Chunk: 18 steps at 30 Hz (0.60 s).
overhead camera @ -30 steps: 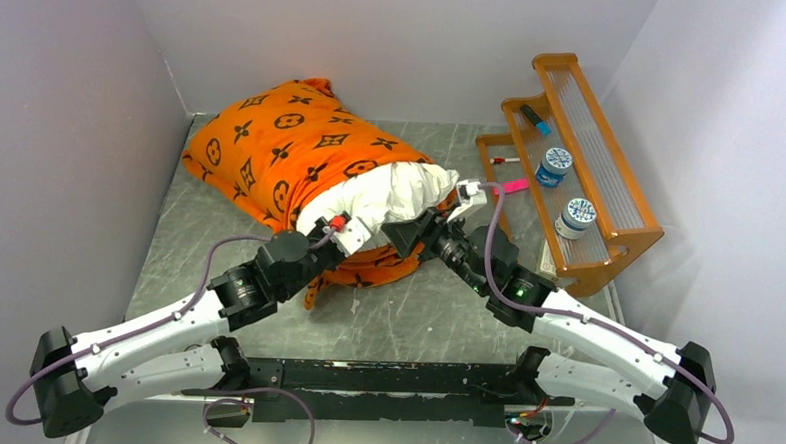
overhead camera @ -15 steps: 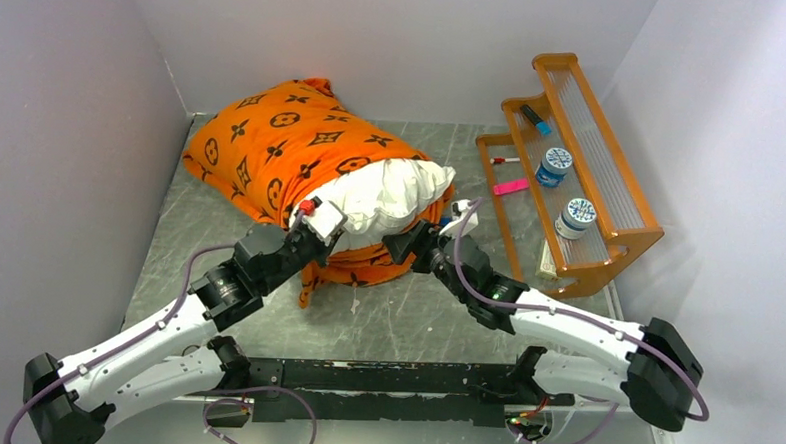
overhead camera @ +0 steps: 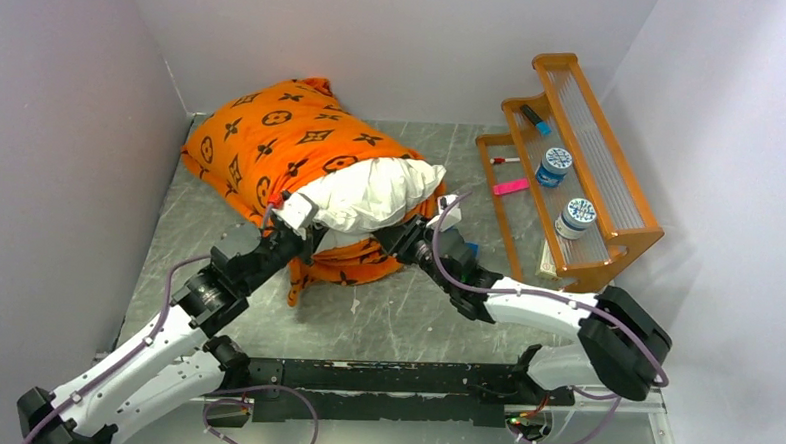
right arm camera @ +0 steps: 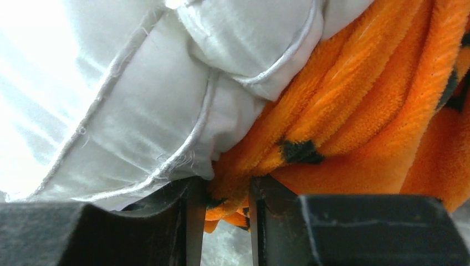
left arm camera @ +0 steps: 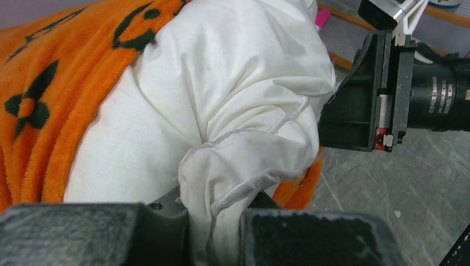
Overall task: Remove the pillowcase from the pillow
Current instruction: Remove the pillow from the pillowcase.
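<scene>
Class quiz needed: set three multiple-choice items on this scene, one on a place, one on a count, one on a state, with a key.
1. In the top view, where does the orange wooden rack stand from the plump white pillow? A left B right C on top
2. How many blue-and-white round jars sit on the rack? A one B two C four
3. What does the left hand grip? A the pillow's corner B a jar C nothing
Key: 1B, the rack lines the right wall; 2B, two lidded jars show; 3A, white fabric is pinched between its fingers.
</scene>
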Available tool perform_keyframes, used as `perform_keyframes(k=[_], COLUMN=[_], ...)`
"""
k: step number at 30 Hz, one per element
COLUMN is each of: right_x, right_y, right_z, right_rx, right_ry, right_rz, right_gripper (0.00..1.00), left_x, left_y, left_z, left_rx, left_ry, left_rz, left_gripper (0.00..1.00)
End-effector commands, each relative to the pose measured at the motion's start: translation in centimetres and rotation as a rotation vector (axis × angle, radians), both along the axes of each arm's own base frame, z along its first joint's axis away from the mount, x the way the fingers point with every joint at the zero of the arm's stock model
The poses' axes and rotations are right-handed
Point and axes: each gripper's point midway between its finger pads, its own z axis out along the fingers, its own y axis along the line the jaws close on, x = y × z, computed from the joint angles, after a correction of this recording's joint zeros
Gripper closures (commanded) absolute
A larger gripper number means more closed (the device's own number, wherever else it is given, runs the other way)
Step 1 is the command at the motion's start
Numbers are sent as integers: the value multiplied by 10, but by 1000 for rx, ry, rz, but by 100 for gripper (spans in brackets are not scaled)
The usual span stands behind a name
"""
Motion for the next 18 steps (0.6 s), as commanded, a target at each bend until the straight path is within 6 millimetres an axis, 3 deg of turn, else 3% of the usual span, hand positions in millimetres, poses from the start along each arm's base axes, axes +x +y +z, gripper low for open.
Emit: perform_keyframes(k=[1, 6, 10, 14, 18], right_x=[26, 34, 26, 15, 16], right_y=[-16, -25, -28, -26, -32], right_z=[-25, -44, -54, -56, -61], right_rx=[-32, -55, -65, -66, -79], right_ry=[2, 22, 24, 19, 17], right_rz=[-88, -114, -79, -23, -44], right_gripper=[70, 77, 72, 63, 64], left_x=[15, 18, 23, 24, 20], left_y=[35, 52, 67, 62, 56], left_z=[72, 81, 85, 80, 84], left_rx=[-218, -257, -239, -234, -252], left_ry=[-147, -166, -165, -144, -144], left_rz=[141, 189, 270, 245, 206], left_gripper=[95, 95, 95, 95, 95])
